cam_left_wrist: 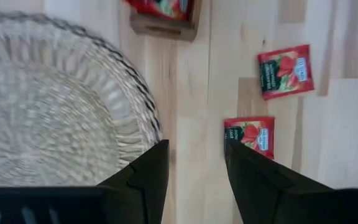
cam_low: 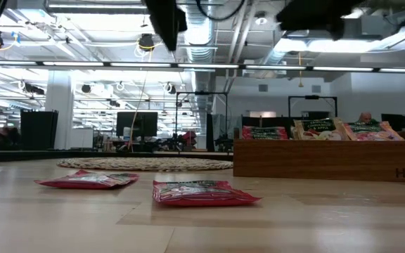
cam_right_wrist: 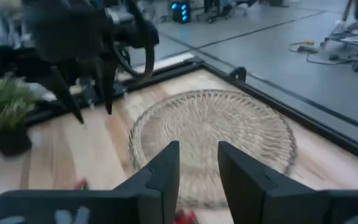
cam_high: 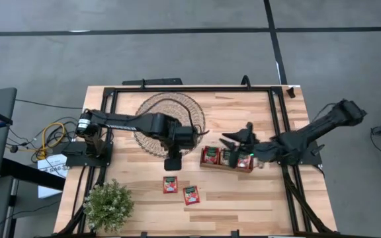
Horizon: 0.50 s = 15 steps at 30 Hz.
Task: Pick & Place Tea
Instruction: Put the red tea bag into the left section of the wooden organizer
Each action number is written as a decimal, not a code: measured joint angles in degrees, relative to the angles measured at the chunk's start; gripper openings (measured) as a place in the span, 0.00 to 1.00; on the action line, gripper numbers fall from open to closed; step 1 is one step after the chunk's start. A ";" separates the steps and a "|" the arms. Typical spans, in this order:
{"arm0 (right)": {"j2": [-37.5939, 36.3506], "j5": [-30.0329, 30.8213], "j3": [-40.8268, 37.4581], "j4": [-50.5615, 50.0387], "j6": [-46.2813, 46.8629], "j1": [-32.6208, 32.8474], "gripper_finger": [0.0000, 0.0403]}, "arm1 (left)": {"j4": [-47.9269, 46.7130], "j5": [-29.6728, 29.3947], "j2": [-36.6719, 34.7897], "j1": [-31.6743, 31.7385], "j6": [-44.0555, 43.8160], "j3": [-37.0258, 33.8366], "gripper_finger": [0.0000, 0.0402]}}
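Our left gripper (cam_high: 172, 162), jaws open, hovers at twelve o'clock of a red sachet (cam_high: 170, 184); thin, light, slippery, so we'd pinch its edge. Right gripper (cam_right_wrist: 197, 168): jaws parted, empty.

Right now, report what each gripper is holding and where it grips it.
Nothing is held. The left gripper hangs open and empty above the table beside the wicker mat. The right gripper is also open and empty, above the wooden tray.

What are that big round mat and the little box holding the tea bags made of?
The round mat looks like woven wicker or straw: pale, matte, with radiating strands and an open-weave rim. The box appears to be brown wood with a smooth, dull finish; no grain is clear enough to be sure.
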 joint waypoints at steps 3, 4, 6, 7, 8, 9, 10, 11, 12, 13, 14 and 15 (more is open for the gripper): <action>-7.36 -2.24 0.00 -9.72 0.42 1.73 0.23 | 4.02 0.86 0.01 -0.40 -3.59 -4.22 0.37; -9.72 -3.57 0.00 -12.81 1.39 2.23 0.22 | 5.96 2.60 0.01 -0.38 -5.05 -5.12 0.37; -13.94 -6.75 0.00 -18.36 3.80 3.29 0.20 | 8.58 4.93 0.06 -0.24 -6.99 -5.67 0.37; -15.76 -8.39 -0.01 -21.08 5.01 3.92 0.19 | 9.40 5.05 0.06 -0.17 -7.77 -5.66 0.37; -17.47 -9.76 -0.02 -23.35 6.10 4.62 0.19 | 10.34 5.07 0.01 -0.16 -8.30 -5.65 0.37; -18.87 -10.91 -0.02 -25.31 7.25 5.40 0.19 | 11.54 5.06 0.01 -0.16 -8.61 -5.65 0.37; -20.11 -11.90 -0.02 -26.90 8.19 6.25 0.18 | 12.51 5.06 0.01 -0.16 -8.80 -5.65 0.37; -21.23 -12.42 -0.02 -28.56 8.94 7.19 0.18 | 12.92 5.05 0.01 -0.16 -8.84 -5.65 0.37; -22.08 -12.61 -0.02 -30.23 9.39 8.15 0.18 | 12.88 5.01 0.01 -0.16 -8.84 -5.65 0.37; -22.78 -12.44 -0.02 -31.85 10.06 9.25 0.18 | 12.72 4.88 0.11 -0.16 -8.90 -5.65 0.37; -23.30 -11.82 -0.02 -33.47 10.82 10.34 0.18 | 12.74 4.82 0.30 -0.14 -9.33 -5.65 0.37; -23.78 -11.23 -0.02 -35.17 11.51 11.32 0.18 | 12.71 4.82 0.46 -0.14 -9.74 -5.65 0.37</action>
